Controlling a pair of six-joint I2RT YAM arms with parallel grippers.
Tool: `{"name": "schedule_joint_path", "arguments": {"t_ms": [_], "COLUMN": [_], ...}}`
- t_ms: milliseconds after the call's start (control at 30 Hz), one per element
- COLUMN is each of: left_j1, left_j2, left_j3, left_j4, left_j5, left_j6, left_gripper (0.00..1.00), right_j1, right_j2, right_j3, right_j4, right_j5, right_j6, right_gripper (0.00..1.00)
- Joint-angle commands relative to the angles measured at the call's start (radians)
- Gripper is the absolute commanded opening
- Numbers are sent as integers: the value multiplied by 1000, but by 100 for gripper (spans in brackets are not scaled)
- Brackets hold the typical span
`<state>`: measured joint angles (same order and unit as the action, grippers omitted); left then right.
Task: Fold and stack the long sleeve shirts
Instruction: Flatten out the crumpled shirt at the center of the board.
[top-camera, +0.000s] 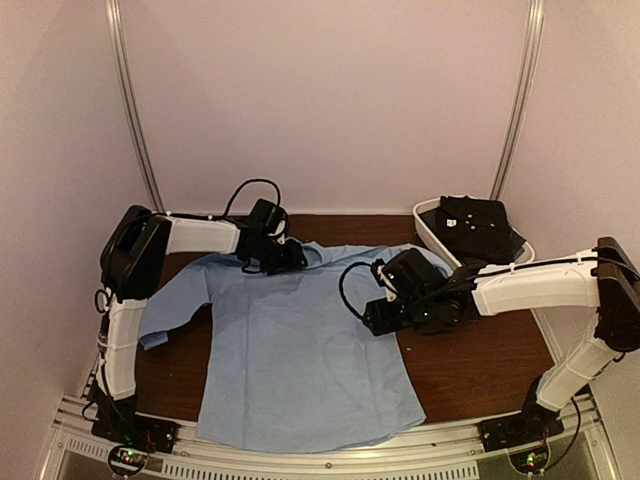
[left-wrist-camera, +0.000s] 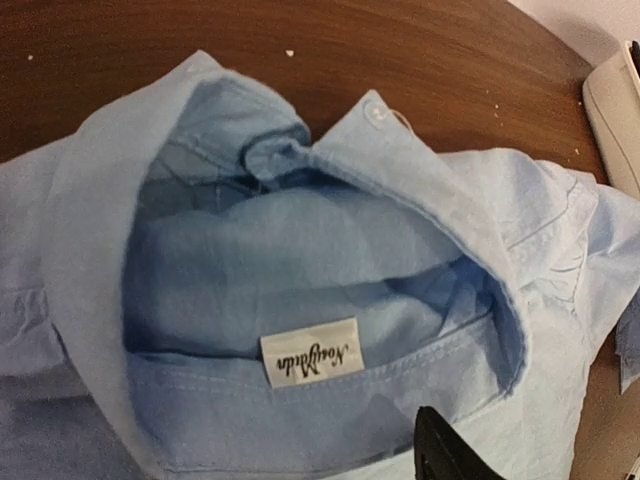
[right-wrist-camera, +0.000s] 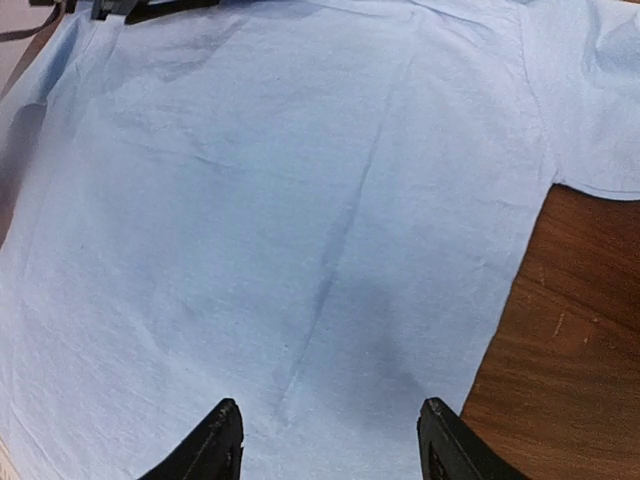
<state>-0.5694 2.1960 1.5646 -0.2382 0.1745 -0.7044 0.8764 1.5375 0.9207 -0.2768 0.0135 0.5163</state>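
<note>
A plain light blue cloth long-sleeved shirt (top-camera: 300, 350) lies spread flat on the brown wooden desk (top-camera: 490, 360), hem at the near edge and collar (left-wrist-camera: 430, 190) toward the far edge. The right jaws stand open over its right side. The left jaws are at the collar, perhaps touching it; I cannot tell whether they are open or closed. A white oval plastic tub (top-camera: 435, 238) sits at the far right corner.

We saw only one piece of writing: a white neck label (left-wrist-camera: 309, 359) sewn inside the collar of the light blue shirt (left-wrist-camera: 520, 230). Its dark cursive brand name was upside down, and we could not read it reliably.
</note>
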Motion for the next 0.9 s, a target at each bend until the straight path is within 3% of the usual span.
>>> {"name": "schedule_joint_path", "arguments": {"t_ms": [0,367,867], "left_j1": [3,79,138], "left_j2": [79,387,328], "left_j3": [134,644,662], "left_j4": [27,25,22], "left_j5": [-59,-47,-3], "left_j6": [-15,-44,15], "left_gripper": [57,57,61], "right_j1": [70,131,125], "right_j2": [41,64,74], "right_j3": [-34,-95,-21], "right_j4": [73,91,50], "right_j5": [-12,-31,41], "right_j6": [54,86,46], "right_gripper": [61,61,64]}}
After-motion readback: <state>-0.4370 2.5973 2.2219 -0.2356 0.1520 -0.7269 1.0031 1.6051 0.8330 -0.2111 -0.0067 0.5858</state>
